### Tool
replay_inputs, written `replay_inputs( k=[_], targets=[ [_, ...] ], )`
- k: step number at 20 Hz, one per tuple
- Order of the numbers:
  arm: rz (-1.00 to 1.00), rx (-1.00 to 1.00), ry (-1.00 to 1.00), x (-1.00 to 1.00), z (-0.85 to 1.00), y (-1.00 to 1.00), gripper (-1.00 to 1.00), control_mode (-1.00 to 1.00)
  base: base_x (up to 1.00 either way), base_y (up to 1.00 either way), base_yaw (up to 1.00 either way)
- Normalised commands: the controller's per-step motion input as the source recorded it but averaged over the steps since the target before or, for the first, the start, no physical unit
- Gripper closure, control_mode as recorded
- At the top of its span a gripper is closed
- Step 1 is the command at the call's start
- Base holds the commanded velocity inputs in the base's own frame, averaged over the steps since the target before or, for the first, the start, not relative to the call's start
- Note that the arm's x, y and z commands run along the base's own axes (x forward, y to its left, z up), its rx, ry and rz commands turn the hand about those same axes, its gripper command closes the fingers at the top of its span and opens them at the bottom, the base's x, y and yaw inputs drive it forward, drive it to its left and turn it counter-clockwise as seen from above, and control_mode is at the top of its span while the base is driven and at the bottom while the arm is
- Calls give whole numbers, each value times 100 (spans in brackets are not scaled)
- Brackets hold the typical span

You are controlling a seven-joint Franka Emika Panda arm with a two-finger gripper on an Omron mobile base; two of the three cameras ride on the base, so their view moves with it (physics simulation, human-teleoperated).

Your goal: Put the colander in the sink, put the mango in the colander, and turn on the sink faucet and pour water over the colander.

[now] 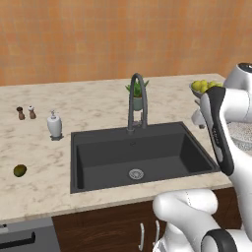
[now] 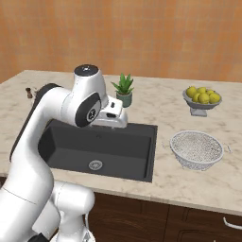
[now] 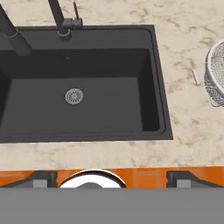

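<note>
Meanwhile the gripper (image 3: pixel 111 175) hung above the front edge of the sink (image 3: pixel 109 113) with its jaws spread wide and nothing between them. On the counter (image 2: pixel 189 182) just right of the sink sat the colander (image 2: pixel 196 149); the mango (image 1: pixel 19 170) lay well left of it, and the faucet (image 1: pixel 138 101) stood behind the basin

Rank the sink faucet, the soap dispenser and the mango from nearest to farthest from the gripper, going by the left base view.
The gripper is open and hangs over the right part of the sink.
1. sink faucet: behind the sink's middle, nearest.
2. soap dispenser: on the counter just left of the sink.
3. mango: far left on the counter, farthest.
</note>
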Motion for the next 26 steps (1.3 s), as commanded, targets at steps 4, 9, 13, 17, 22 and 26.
replay_inputs(
  k=[4, 9, 13, 17, 22, 26],
  targets=[
    [0, -2, 1, -8, -12, -40, -100, -100, 0, 0, 0],
    [0, -9, 7, 0, -15, -43, -100, -100, 0, 0, 0],
    [1, -16, 2, 9, -23, -37, -100, -100, 0, 0, 0],
    [1, -14, 8, 11, -18, -47, -100, -100, 0, 0, 0],
    [15, -1, 13, 1, -24, -59, -100, -100, 0, 0, 0],
    [23, 0, 3, 3, -19, -65, -100, -100, 0, 0, 0]
  ],
)
